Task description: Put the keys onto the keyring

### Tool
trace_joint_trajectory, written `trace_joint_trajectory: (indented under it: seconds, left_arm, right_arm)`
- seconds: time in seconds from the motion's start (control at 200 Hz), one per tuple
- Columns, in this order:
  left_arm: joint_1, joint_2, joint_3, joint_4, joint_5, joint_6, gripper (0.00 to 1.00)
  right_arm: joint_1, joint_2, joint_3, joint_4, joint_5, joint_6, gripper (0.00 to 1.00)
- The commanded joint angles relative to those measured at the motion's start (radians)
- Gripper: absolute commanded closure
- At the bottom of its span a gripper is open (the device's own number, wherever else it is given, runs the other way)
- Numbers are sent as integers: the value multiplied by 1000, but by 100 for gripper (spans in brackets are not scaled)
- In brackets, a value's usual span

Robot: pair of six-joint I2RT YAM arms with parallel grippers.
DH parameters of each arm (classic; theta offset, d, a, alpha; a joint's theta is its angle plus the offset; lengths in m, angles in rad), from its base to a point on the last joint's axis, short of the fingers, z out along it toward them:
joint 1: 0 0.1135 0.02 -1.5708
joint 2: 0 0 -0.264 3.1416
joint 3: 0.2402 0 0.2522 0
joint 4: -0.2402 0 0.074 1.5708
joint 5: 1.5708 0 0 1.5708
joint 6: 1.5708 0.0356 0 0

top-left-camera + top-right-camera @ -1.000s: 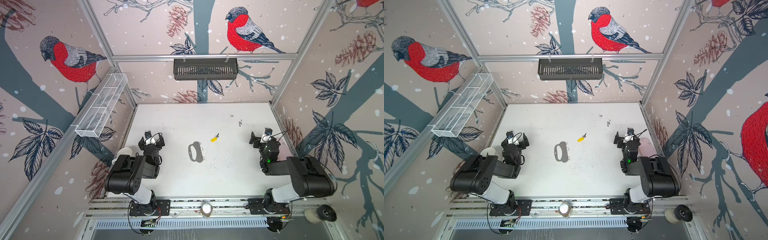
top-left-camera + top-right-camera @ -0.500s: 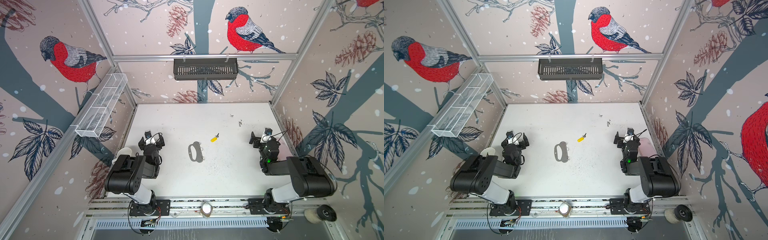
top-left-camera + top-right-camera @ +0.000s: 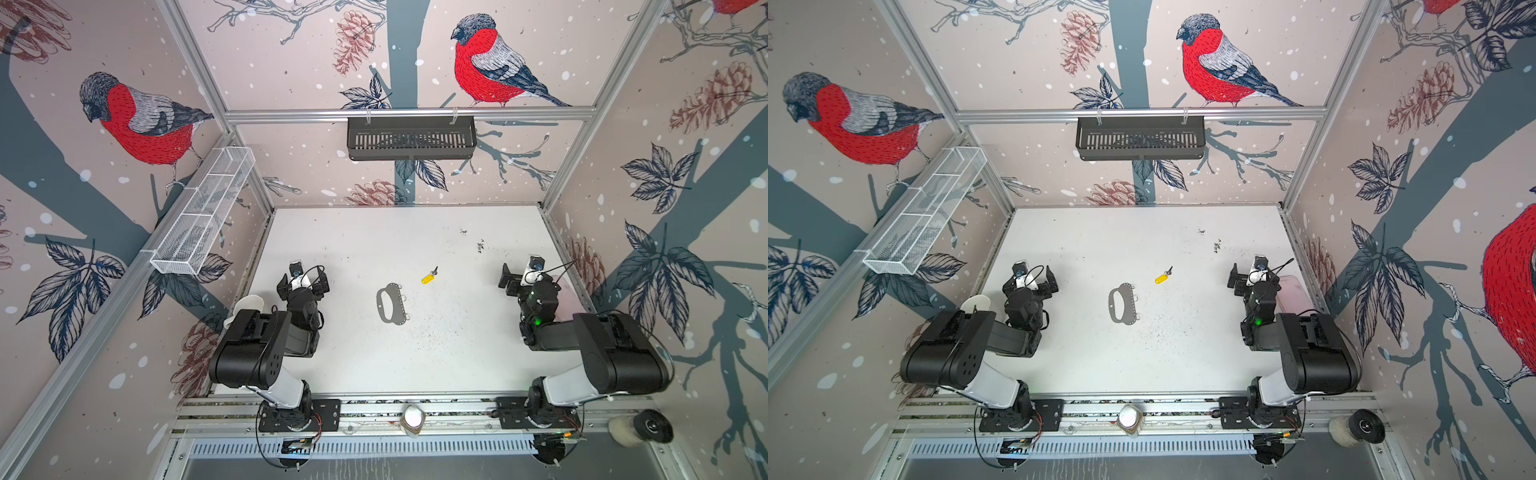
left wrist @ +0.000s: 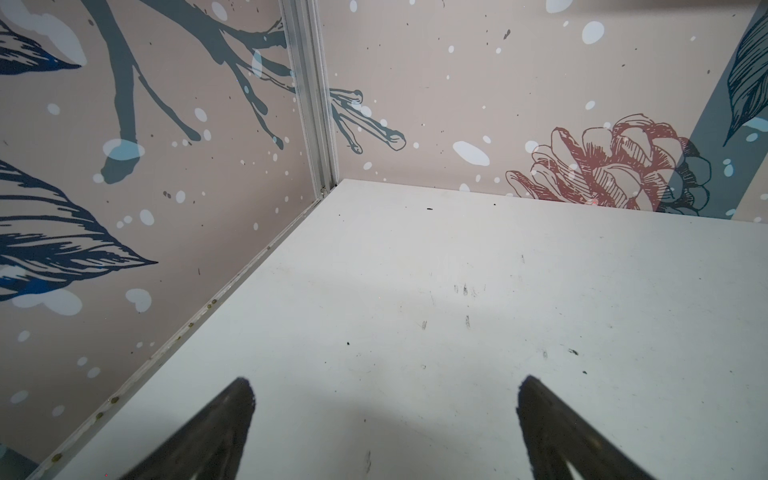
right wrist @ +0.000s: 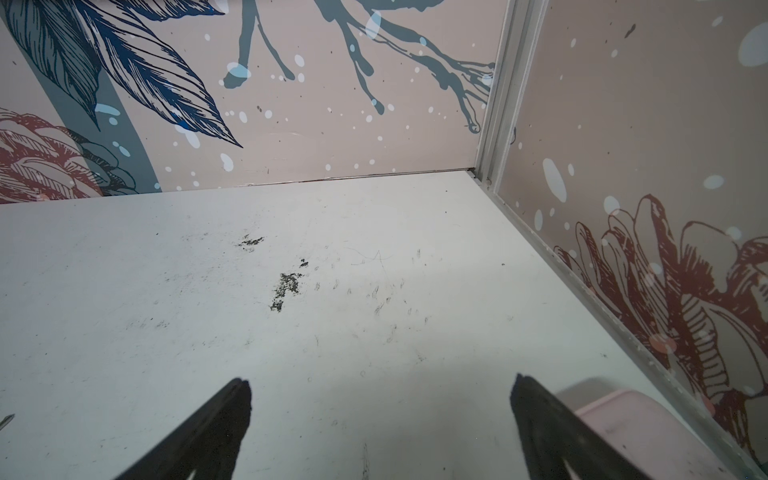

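Note:
In both top views the keys [image 3: 428, 277] [image 3: 1161, 277], a small dark key on a yellow oval tag, lie mid-table. Just left of and nearer than them lies the keyring [image 3: 390, 303] [image 3: 1122, 304], a flat dark grey D-shaped plate with its little rings toward the keys. My left gripper [image 3: 303, 286] [image 3: 1030, 282] rests open at the table's left side, well apart from both. My right gripper [image 3: 527, 280] [image 3: 1252, 280] rests open at the right side. In the wrist views each gripper [image 4: 384, 399] [image 5: 380, 399] has only bare table between its fingers.
A black slotted basket [image 3: 411, 137] hangs on the back wall. A white mesh basket [image 3: 203, 216] runs along the left wall. A white cup [image 3: 245, 307] stands behind the left arm. A pink flat thing [image 3: 1293, 291] [image 5: 623, 428] lies by the right wall.

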Motion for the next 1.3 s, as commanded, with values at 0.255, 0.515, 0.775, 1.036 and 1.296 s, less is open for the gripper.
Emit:
trace_joint_trajectory:
  seconds: [0.255, 0.515, 0.775, 1.036, 1.296]
  left_arm:
    - [-2, -33, 25, -18, 4, -2, 1]
    - [-12, -255, 83, -279, -16, -10, 2]
    - [-77, -465, 245, -704, 48, -176, 2]
    - [-220, -560, 257, -799, 214, -256, 2]
    - [-223, -565, 198, -802, 260, -415, 2]
  right_arm:
    - [3, -3, 0, 16, 11, 8, 0]
    - [10, -100, 93, -212, 109, 40, 0]
    - [156, -243, 312, -627, 253, 59, 0]
    - [229, -333, 306, -655, -60, 156, 0]
    - [346, -252, 291, -663, -359, 161, 8]
